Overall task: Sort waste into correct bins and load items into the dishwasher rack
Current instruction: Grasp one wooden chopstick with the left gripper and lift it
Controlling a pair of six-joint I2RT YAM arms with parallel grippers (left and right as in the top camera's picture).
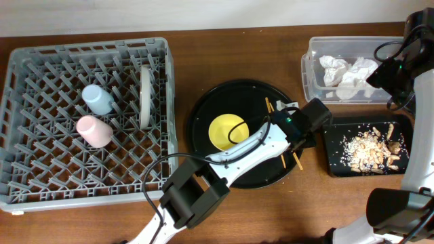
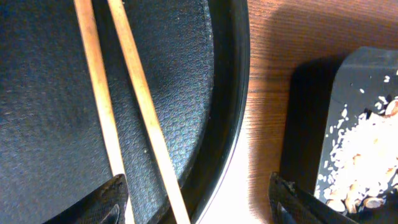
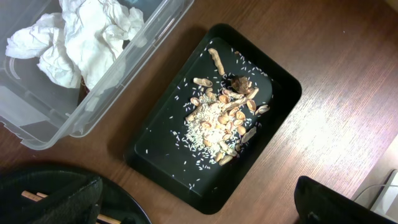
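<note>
Napkins [image 1: 346,74] in tub [image 1: 312,85], scraps [image 1: 373,146] in black tray [image 1: 333,166], cups [image 1: 95,131] and plate [image 1: 145,96] in rack [image 1: 20,190]. Bowl [image 1: 227,131] and chopsticks [image 2: 140,106] wait on round tray [image 1: 203,108]; left gripper [image 2: 199,205] spread wide over chopsticks, right gripper [image 3: 199,205] gaping, empty.

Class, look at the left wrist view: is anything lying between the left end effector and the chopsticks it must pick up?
Nothing visible does. The chopsticks lie bare on the round black tray, directly ahead of the open left end effector, with no other thing over them.
</note>
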